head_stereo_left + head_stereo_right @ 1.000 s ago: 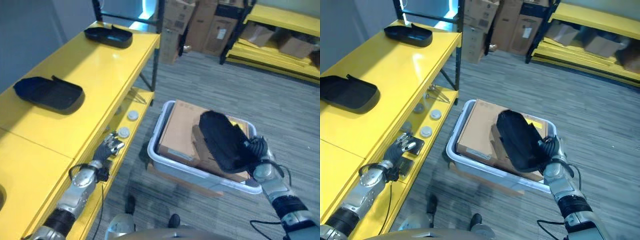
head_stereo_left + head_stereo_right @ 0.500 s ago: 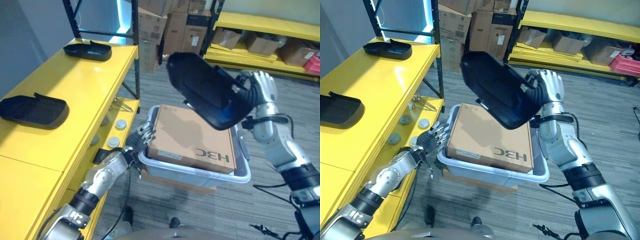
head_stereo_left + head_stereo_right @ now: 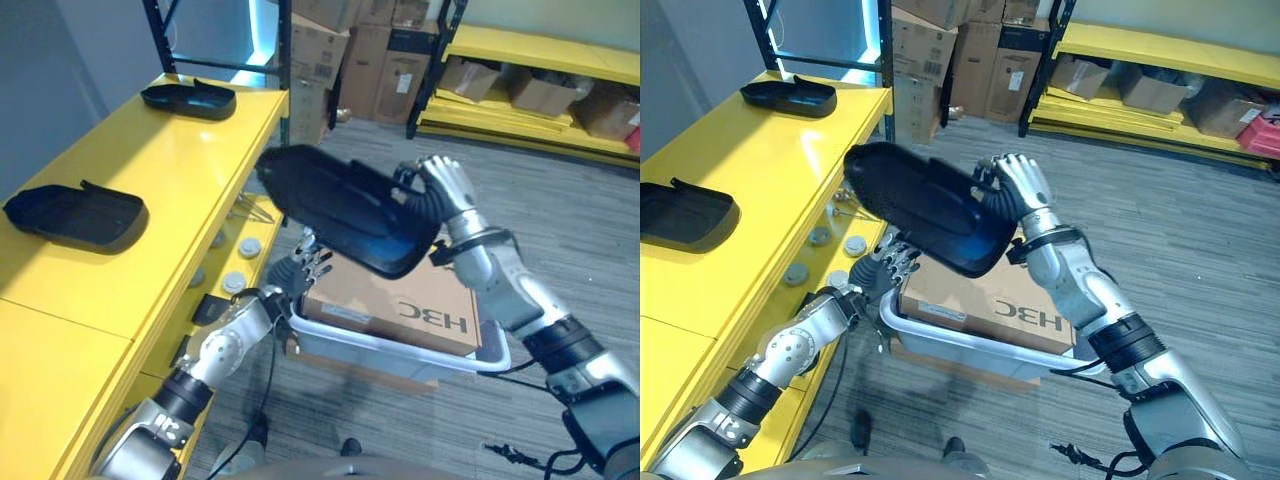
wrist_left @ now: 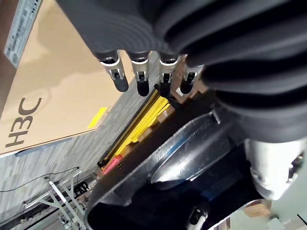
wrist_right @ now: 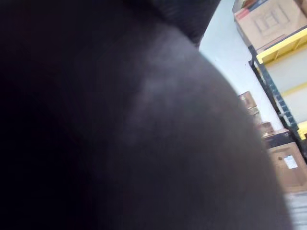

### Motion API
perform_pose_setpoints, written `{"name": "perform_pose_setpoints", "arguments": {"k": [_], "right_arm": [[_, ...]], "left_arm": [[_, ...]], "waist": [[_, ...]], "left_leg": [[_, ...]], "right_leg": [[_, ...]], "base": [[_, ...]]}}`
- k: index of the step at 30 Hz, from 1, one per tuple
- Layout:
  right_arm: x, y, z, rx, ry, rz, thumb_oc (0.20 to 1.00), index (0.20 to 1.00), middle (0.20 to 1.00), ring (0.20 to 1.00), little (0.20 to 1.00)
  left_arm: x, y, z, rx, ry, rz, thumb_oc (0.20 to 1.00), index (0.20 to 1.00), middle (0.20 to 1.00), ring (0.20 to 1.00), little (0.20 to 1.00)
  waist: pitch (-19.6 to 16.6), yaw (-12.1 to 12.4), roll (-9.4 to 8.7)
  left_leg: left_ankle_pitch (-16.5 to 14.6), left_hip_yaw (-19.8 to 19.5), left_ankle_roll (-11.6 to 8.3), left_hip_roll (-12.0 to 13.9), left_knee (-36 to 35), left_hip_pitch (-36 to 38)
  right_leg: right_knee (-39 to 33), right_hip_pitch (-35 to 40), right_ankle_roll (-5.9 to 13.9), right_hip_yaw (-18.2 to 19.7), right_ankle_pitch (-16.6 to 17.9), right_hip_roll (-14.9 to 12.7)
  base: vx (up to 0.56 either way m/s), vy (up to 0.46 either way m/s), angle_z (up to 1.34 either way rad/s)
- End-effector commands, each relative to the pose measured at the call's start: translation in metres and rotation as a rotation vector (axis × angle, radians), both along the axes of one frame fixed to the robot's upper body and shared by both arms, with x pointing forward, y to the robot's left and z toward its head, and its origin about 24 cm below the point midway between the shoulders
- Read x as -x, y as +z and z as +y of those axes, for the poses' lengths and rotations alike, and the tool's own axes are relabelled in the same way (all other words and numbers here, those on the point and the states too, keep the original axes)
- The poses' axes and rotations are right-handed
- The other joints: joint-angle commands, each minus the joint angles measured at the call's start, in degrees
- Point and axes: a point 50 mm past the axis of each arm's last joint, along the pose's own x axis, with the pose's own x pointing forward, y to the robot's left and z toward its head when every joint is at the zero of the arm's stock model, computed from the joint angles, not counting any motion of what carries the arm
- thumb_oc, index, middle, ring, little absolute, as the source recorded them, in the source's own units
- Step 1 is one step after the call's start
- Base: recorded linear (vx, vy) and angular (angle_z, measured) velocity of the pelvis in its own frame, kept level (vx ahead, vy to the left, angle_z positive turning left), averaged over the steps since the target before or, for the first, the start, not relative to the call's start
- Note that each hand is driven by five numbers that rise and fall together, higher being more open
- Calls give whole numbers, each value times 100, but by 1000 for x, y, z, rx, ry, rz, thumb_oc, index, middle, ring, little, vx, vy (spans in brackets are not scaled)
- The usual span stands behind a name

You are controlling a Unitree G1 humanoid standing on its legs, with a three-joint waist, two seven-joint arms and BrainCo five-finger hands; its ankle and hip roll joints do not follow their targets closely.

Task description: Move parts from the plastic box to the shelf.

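Above plastic box [image 3: 400,345]: right robot hand [image 3: 437,190] grips part [image 3: 340,205].

Bold dark letters printed on cardboard box [image 3: 392,298].

Held part [image 3: 345,205]: black moulded shell, elongated, tilted, lifted above plastic box [image 3: 400,350], between box & shelf [image 3: 160,190].
Shelf parts: two black, one near [image 3: 75,213], one far [image 3: 188,99], well apart.
Box: grey-white, cardboard-filled.
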Motion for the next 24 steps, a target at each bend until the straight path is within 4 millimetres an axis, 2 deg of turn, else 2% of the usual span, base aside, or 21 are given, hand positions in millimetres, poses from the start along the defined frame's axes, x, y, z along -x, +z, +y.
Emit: {"name": "perform_pose_setpoints", "arguments": {"k": [1, 7, 8, 9, 10, 11, 17, 18, 24], "right_arm": [[-2, 55, 29, -24, 149, -198, 200, 200, 200, 200, 200], [0, 51, 47, -57, 241, -140, 200, 200, 200, 200, 200], [3, 45, 58, -101, 303, -99, 200, 200, 200, 200, 200], [4, 43, 60, -116, 318, -88, 200, 200, 200, 200, 200], [7, 41, 64, -139, 340, -72, 200, 200, 200, 200, 200], [8, 39, 66, -153, 353, -65, 200, 200, 200, 200, 200], [21, 18, 83, -341, 437, 73, 200, 200, 200, 200, 200], [26, 8, 88, -397, 447, 117, 200, 200, 200, 200, 200], [41, -11, 103, -529, 516, 209, 200, 200, 200, 200, 200]], "left_arm": [[-13, 25, -17, 69, -30, -110, 1000, 1000, 1000, 1000, 1000], [-16, 28, -19, 75, -12, -133, 1000, 1000, 1000, 1000, 1000], [-18, 34, -20, 86, 19, -163, 1000, 1000, 1000, 1000, 1000], [-19, 35, -20, 94, 26, -172, 746, 746, 746, 746, 746], [-20, 39, -19, 107, 38, -189, 347, 347, 347, 347, 347], [-21, 41, -18, 107, 50, -202, 200, 200, 200, 200, 200], [-27, 58, -6, 155, 247, -285, 200, 200, 200, 200, 200], [-27, 61, -1, 159, 305, -300, 200, 200, 200, 200, 200], [-25, 66, 4, 171, 394, -338, 200, 200, 200, 200, 200]], "waist": [[-205, 226, -45], [-219, 264, -43], [-213, 276, -40], [-209, 277, -42], [-202, 281, -46], [-200, 282, -48], [-140, 254, -53], [-118, 240, -58], [-27, 227, -53]], "left_leg": [[-598, 61, -220, 313, -9, 503], [-591, 21, -220, 299, -9, 491], [-583, 6, -218, 294, -9, 478], [-584, 2, -217, 291, -9, 478], [-585, -2, -214, 288, -9, 475], [-585, -2, -212, 288, -9, 474], [-588, -1, -189, 269, -9, 474], [-594, 6, -184, 261, -9, 468], [-591, 17, -153, 223, -9, 414]], "right_leg": [[-17, 58, 166, -124, -128, -169], [-23, 64, 163, -134, -126, -170], [-17, 54, 163, -144, -122, -174], [-16, 54, 163, -144, -122, -175], [-14, 50, 162, -146, -123, -178], [-12, 47, 161, -146, -123, -179], [2, 18, 144, -102, -122, -169], [1, 3, 143, -88, -117, -169], [3, -70, 153, -51, -85, -191]], "base": [[-8, -5, 7], [0, 7, 7], [-6, 12, 4], [-9, 13, 4], [0, 0, 0], [0, 0, 0], [0, 0, 0], [0, 0, 0], [-25, 24, -1]]}}
